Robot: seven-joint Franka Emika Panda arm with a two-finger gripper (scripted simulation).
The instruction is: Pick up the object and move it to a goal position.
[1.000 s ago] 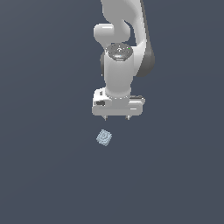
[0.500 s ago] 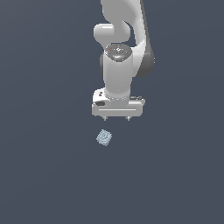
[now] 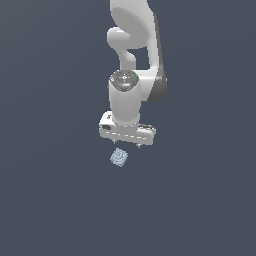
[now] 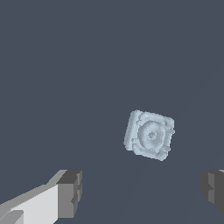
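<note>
Peering past the wrist, we see only fingertip stubs; our gripper [image 3: 127,145] (jaws wide apart, holding nothing) points straight down, just above the object [image 3: 119,158], which lies ring-face up.

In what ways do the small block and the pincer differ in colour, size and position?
Colour: the block is pale blue-grey; the pincer has a white body and dark grey fingertips.
Size: the block is much smaller than the pincer, narrower than the gap between its open fingers.
Position: the block lies free on the dark surface, turned at an angle; the pincer hangs over it without touching it.
</note>
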